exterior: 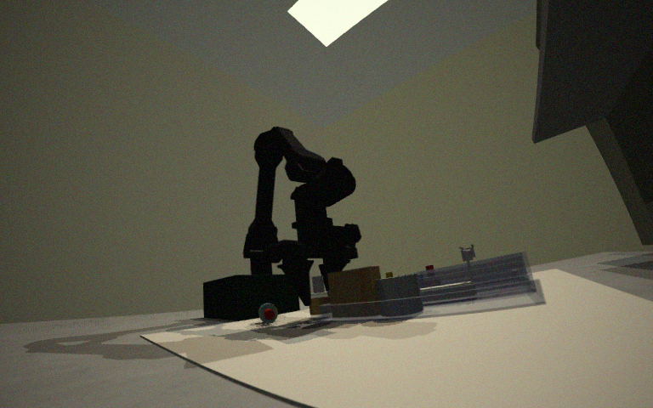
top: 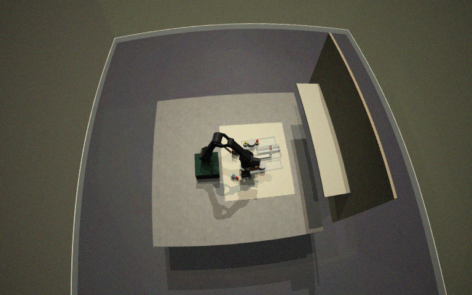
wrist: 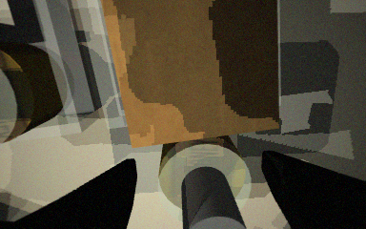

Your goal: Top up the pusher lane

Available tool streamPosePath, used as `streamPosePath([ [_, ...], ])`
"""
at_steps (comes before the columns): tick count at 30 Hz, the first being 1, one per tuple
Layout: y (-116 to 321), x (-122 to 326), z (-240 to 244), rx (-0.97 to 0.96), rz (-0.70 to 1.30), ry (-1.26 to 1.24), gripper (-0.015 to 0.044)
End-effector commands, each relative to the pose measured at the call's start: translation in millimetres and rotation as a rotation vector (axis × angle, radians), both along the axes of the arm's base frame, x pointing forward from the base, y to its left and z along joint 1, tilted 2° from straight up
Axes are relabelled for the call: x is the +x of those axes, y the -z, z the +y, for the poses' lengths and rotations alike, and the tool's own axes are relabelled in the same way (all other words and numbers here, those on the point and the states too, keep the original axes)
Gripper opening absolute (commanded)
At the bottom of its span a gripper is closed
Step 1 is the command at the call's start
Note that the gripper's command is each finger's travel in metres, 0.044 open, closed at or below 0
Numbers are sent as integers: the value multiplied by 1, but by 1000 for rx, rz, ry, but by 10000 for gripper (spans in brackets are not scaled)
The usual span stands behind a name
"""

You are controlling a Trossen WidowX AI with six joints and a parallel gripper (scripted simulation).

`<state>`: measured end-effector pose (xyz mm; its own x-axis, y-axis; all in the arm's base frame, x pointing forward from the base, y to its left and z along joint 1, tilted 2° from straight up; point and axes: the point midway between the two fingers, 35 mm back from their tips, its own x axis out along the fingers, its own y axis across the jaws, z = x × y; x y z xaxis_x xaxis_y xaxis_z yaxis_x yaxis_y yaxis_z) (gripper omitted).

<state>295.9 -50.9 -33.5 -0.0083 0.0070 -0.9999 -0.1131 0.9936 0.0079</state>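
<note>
Since the pale jar (wrist: 205, 178) with the dark lid stands upright straight below the wrist, its long axis pointing up at the camera, the gripper (wrist: 199, 159) straddles it squarely; one finger (wrist: 110, 191) lies to each side, the jar centred between them; its far side sits just beside the near edge of the brown box (wrist: 191, 72); the jaws stand partly apart, a visible gap either side, clamped on nothing yet.
</note>
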Motion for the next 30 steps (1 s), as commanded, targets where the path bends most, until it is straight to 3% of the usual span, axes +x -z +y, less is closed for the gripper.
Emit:
streamPosePath([
  [1, 1, -1, 0, -3, 2, -4, 204],
  [3, 1, -1, 0, -3, 2, -4, 151],
  [8, 1, -1, 0, -3, 2, -4, 118],
  [13, 0, -17, -11, -1, 39, 45, 0],
  [30, -96, -1, -13, -4, 7, 3, 0],
])
